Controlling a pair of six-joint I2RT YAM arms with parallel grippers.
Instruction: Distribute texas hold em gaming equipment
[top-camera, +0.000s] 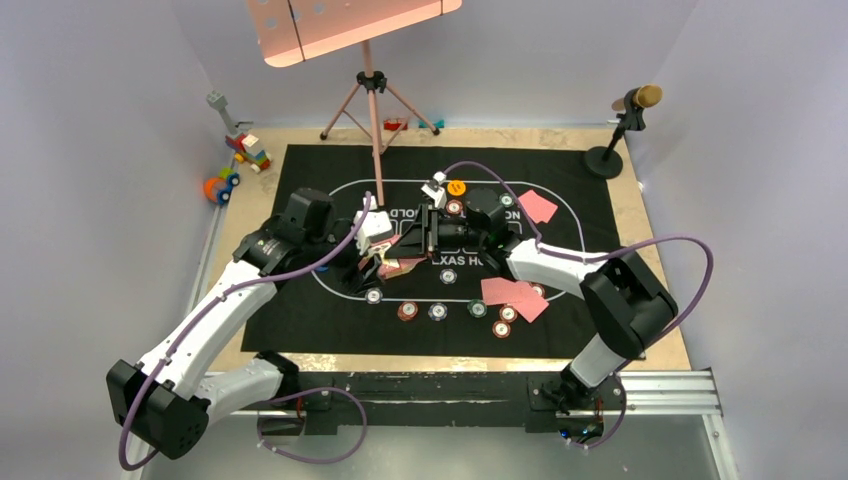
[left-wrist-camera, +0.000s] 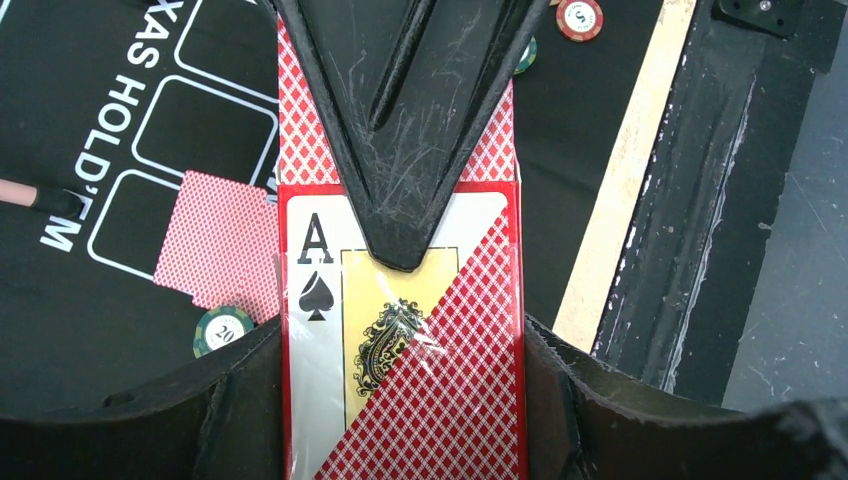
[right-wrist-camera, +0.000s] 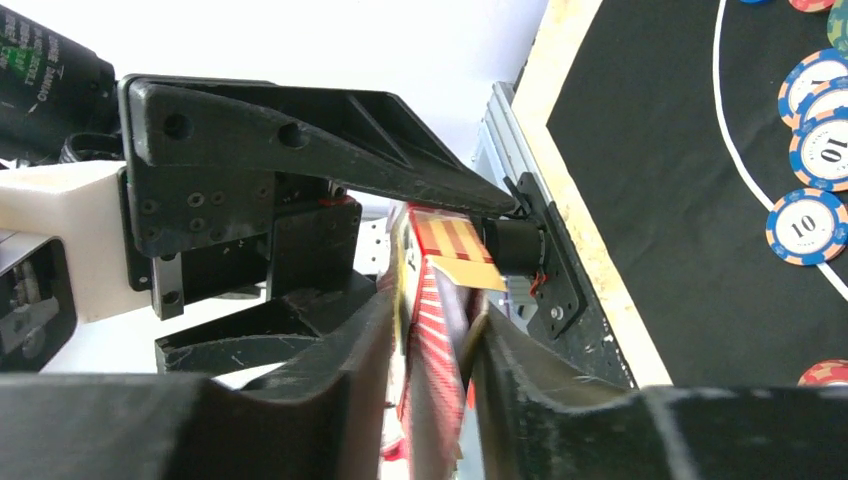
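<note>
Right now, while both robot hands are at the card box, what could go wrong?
The left gripper pinches the card box while the right gripper straddles its other end; a hard tug could pull the box loose or spill cards. On the mat nearby lie loose cards and chips, so a drop might scatter them.

Pale walls (top-camera: 120, 60) enclose a wooden tabletop (top-camera: 520, 134). A pink tripod stand (top-camera: 373, 105) rises at twelve o'clock, with a microphone (top-camera: 640, 98) at two.
</note>
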